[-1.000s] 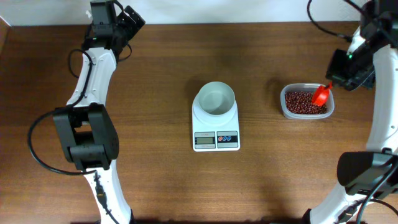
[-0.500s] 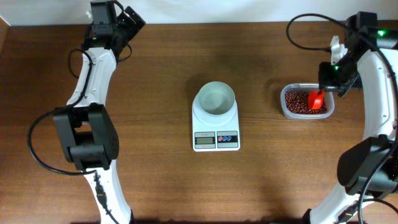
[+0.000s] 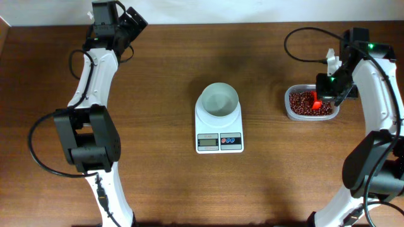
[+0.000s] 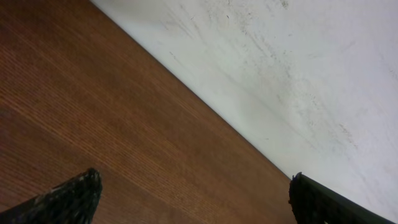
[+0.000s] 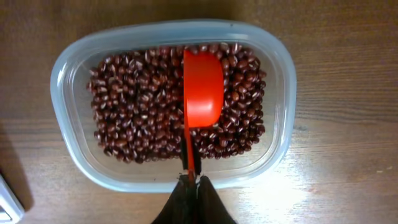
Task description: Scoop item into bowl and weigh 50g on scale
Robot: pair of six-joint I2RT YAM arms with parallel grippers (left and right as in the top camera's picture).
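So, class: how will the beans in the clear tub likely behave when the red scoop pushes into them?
The beans are small, rounded and loose, so they probably slide aside and roll. Heaped in the scoop, some may spill off.

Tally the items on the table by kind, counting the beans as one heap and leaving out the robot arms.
White bowl: 1
White scale: 1
Clear tub: 1
Red scoop: 1
Bean heap: 1
Total: 5

Overhead: high, straight down, whole table point(image 3: 158, 189) in frame.
Left wrist: low, close, skimming the table toward a white wall point(image 4: 280, 62).
Right wrist: tight, straight down on the tub point(image 5: 59, 93) of beans point(image 5: 137, 118).
Shared: that tub, overhead's right.
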